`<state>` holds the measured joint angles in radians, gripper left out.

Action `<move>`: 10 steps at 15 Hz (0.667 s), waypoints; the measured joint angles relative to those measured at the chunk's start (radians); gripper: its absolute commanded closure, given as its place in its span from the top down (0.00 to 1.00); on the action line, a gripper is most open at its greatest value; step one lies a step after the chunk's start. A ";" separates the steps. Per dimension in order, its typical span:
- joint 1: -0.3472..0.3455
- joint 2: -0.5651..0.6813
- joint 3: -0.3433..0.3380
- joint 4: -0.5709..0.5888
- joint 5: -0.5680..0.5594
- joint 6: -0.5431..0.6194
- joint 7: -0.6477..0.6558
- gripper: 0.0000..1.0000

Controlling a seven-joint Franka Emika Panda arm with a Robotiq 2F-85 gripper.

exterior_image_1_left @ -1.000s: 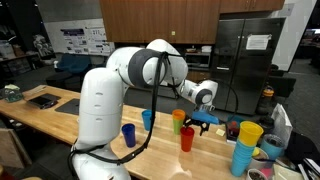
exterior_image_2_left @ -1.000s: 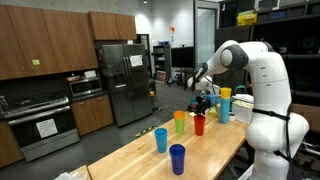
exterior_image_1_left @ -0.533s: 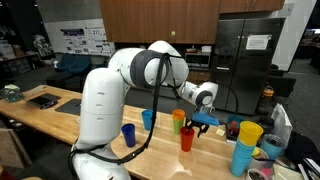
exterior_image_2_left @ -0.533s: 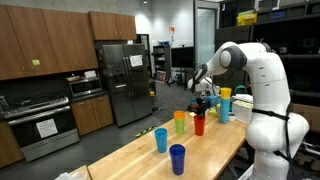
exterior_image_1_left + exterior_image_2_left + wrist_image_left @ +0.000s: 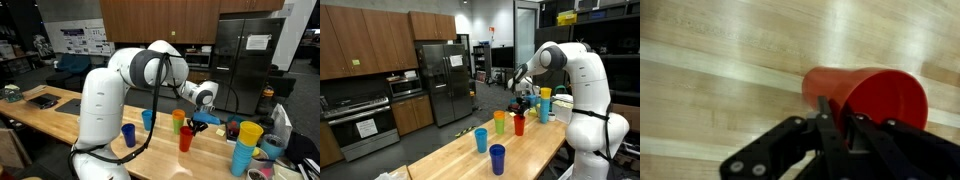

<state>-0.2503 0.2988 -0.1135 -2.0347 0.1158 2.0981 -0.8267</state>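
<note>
Wrist view: gripper [image 5: 838, 118] is clenched on the near rim of the red cup [image 5: 875, 92], which stands on the wooden table [image 5: 720, 70]. In an exterior view, a green cup [image 5: 500, 123] stands just beside it, with the fridge [image 5: 445, 80] far behind.

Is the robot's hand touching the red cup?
Yes. In the wrist view the hand is closed on the rim of the red cup.
</note>
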 measured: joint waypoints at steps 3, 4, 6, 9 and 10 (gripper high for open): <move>0.000 -0.004 0.002 0.002 0.003 0.001 -0.014 0.01; 0.000 -0.007 0.003 0.003 0.005 0.001 -0.019 0.01; 0.000 -0.016 0.003 0.004 0.012 0.001 -0.031 0.01; 0.000 -0.053 0.007 0.004 0.031 -0.002 -0.048 0.01; 0.001 -0.073 0.008 0.004 0.034 -0.006 -0.051 0.01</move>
<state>-0.2495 0.2263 -0.1054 -2.0307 0.1502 2.0924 -0.8778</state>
